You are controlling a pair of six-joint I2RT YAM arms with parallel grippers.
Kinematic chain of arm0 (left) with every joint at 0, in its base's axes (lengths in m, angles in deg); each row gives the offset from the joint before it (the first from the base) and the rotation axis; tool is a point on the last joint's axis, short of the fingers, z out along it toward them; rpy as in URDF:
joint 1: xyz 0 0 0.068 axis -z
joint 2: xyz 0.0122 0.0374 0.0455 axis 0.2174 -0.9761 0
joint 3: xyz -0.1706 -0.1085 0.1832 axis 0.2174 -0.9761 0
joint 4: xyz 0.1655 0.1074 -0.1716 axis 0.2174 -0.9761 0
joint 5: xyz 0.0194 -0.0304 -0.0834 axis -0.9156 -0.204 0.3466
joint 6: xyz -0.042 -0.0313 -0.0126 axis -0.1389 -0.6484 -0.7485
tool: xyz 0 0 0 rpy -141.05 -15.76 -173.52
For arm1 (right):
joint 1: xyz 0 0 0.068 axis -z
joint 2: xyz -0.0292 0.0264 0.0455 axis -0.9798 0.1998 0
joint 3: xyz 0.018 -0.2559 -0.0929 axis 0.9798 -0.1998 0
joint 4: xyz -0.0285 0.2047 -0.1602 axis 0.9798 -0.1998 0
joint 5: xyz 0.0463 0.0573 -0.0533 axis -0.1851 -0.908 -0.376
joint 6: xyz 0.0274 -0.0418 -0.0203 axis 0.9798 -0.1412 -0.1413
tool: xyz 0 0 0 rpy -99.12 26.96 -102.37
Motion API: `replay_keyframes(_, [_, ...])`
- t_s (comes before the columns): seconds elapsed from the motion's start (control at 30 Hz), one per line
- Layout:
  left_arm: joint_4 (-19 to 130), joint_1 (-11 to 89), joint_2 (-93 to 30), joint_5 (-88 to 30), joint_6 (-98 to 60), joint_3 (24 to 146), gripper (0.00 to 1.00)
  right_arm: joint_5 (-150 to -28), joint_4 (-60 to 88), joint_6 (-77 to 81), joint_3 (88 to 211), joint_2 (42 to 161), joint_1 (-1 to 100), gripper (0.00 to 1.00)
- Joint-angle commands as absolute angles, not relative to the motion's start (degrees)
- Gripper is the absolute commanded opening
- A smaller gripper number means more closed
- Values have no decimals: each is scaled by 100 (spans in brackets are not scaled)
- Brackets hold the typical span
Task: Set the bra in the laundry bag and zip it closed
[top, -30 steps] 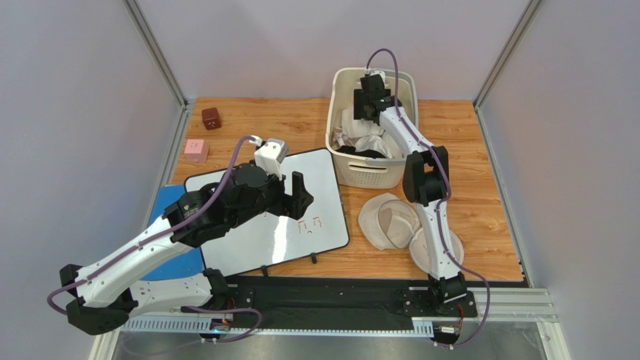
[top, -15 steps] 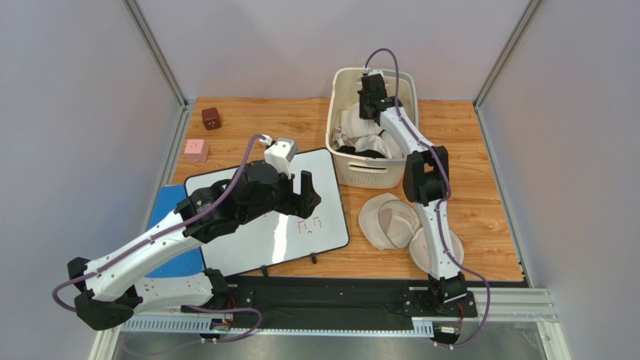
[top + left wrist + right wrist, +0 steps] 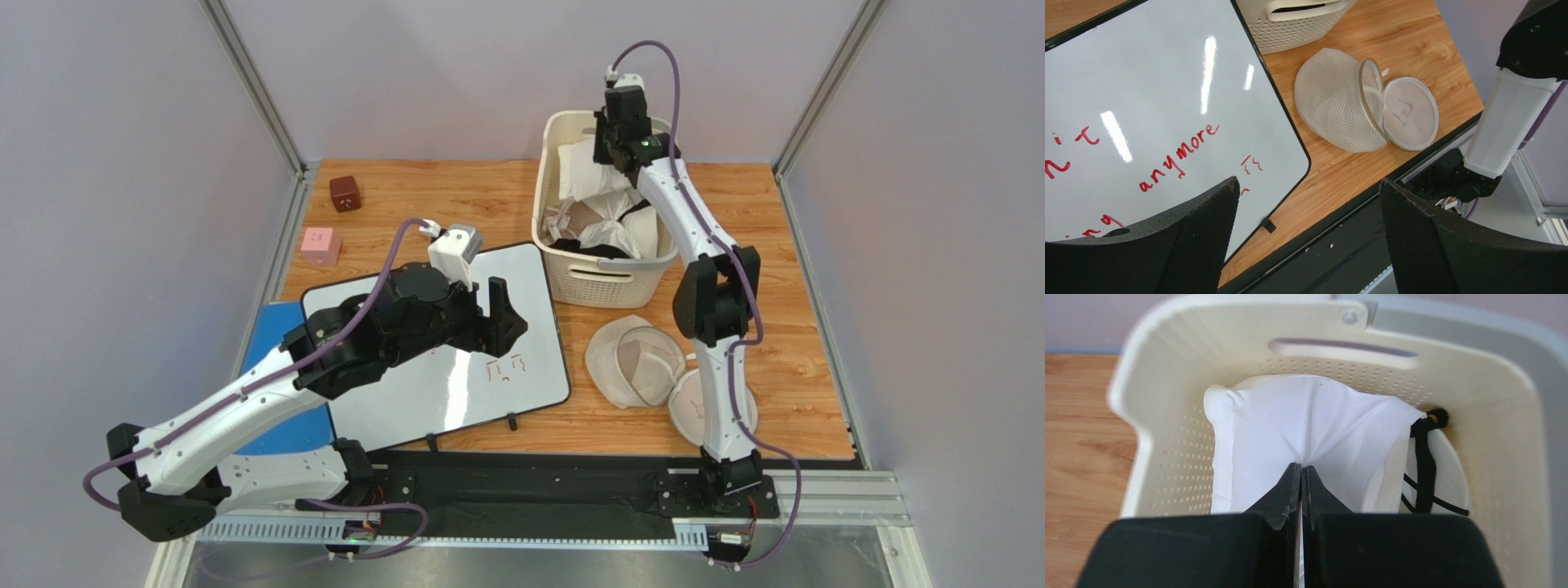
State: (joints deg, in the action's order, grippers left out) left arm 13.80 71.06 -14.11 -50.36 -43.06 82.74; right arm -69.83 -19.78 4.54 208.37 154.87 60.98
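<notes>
My right gripper (image 3: 608, 156) (image 3: 1301, 467) hangs over the far end of the cream basket (image 3: 541, 233), shut on a fold of a white cloth (image 3: 1309, 425) (image 3: 578, 167). The fabric is drawn up taut from between the fingertips, and its lower part is hidden behind the fingers. The laundry bag (image 3: 632, 361) (image 3: 1339, 101) lies open on the wood in front of the basket. Its two mesh domes are spread apart, and the right arm partly covers one. Over the whiteboard's right edge, left of the bag, my left gripper (image 3: 501, 316) (image 3: 1309, 182) hovers open with nothing between its fingers.
A black-strapped garment (image 3: 1422, 459) and other white cloths (image 3: 567, 228) lie in the basket. The whiteboard (image 3: 417, 368) with red writing covers the middle left, over a blue mat (image 3: 276, 331). A brown cube (image 3: 345, 192) and a pink block (image 3: 320, 245) sit at the far left.
The right gripper closed on the white fabric, then rose, pulling the fabric up. The left arm shifted slightly to the right, still open.
</notes>
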Motion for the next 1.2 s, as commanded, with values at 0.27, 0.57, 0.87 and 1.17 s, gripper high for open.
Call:
replay_keyframes(0.27, [1735,7101,-1250,-4603,-4381,8196,89,-6726,-2261,860,20991,13214,6090,0])
replay_keyframes(0.57, [2051,7101,-881,-4234,-4434,7862,88,-5998,-2586,895,20658,11247,6090,0])
replay_keyframes(0.87, [2096,7101,-679,-3874,-4276,7879,88,-4583,-2683,1062,17920,8987,6107,0])
replay_keyframes(1.17, [1868,7101,-467,-3742,-4153,7677,88,-5835,-3026,2757,15245,7474,7399,0])
